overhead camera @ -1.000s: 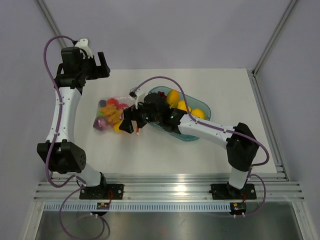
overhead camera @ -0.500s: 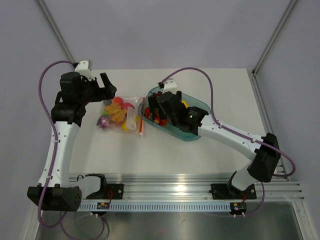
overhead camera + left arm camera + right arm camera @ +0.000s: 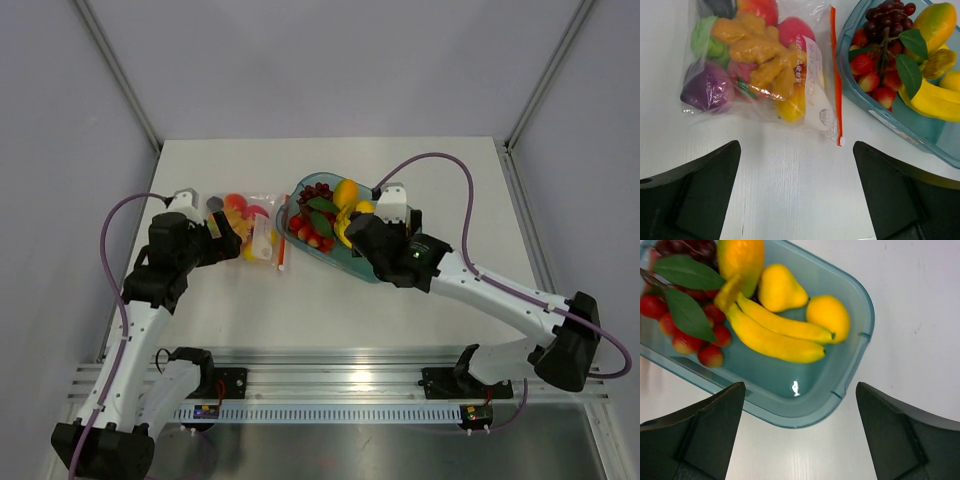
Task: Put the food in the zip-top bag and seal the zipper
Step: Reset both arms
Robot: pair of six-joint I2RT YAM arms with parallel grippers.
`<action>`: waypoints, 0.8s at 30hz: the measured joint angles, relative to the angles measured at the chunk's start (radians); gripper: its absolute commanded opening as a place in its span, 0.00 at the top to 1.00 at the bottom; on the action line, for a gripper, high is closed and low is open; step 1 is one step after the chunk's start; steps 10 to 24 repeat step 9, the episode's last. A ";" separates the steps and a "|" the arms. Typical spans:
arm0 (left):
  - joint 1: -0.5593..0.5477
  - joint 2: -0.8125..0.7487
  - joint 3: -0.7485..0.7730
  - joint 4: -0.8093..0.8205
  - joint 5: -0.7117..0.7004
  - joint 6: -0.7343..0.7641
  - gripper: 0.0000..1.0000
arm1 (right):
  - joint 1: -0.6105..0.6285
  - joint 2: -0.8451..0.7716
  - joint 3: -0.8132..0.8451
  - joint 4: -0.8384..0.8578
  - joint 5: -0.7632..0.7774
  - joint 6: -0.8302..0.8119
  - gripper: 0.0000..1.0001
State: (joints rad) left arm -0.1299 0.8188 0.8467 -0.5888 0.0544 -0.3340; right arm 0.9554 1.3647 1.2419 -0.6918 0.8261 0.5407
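The zip-top bag (image 3: 755,60) lies flat on the table, holding food: a tan ginger piece, purple, green, red and yellow pieces. Its orange-red zipper (image 3: 836,75) runs along the edge facing the tray, with a white slider tab at the near end. My left gripper (image 3: 795,195) hangs open just short of the bag (image 3: 245,222), nothing between its fingers (image 3: 700,190). More food, bananas (image 3: 775,332), a pear, strawberries and grapes, lies in the blue tray (image 3: 860,340). My right gripper (image 3: 800,435) is open above the tray's near end (image 3: 375,270).
The blue-tinted tray (image 3: 318,250) stands right beside the bag's zipper edge (image 3: 283,240), only a narrow gap between them. Bare white table (image 3: 300,310) stretches from bag and tray to the near rail. Grey walls close in left, right and back.
My left arm swung down from the far left to the bag's near-left side. My right arm drew back from the bag to the tray's near end. Both grippers stayed open.
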 measured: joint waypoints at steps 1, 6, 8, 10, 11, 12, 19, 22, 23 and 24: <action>0.000 -0.005 -0.012 0.001 -0.005 -0.005 0.01 | 0.000 -0.024 -0.037 -0.017 0.005 0.024 0.01; 0.000 -0.044 -0.054 0.007 -0.041 -0.024 0.01 | 0.000 -0.109 -0.172 -0.117 0.018 0.156 0.00; 0.000 -0.051 -0.055 0.012 -0.053 -0.028 0.01 | 0.000 -0.144 -0.214 -0.146 0.022 0.210 0.01; 0.000 -0.052 -0.055 0.015 -0.057 -0.030 0.01 | 0.000 -0.162 -0.233 -0.160 0.022 0.234 0.00; 0.000 -0.052 -0.055 0.015 -0.057 -0.030 0.01 | 0.000 -0.162 -0.233 -0.160 0.022 0.234 0.00; 0.000 -0.052 -0.055 0.015 -0.057 -0.030 0.01 | 0.000 -0.162 -0.233 -0.160 0.022 0.234 0.00; 0.000 -0.052 -0.055 0.015 -0.057 -0.030 0.01 | 0.000 -0.162 -0.233 -0.160 0.022 0.234 0.00; 0.000 -0.052 -0.055 0.015 -0.057 -0.030 0.01 | 0.000 -0.162 -0.233 -0.160 0.022 0.234 0.00; 0.000 -0.052 -0.055 0.015 -0.057 -0.030 0.01 | 0.000 -0.162 -0.233 -0.160 0.022 0.234 0.00; 0.000 -0.052 -0.055 0.015 -0.057 -0.030 0.01 | 0.000 -0.162 -0.233 -0.160 0.022 0.234 0.00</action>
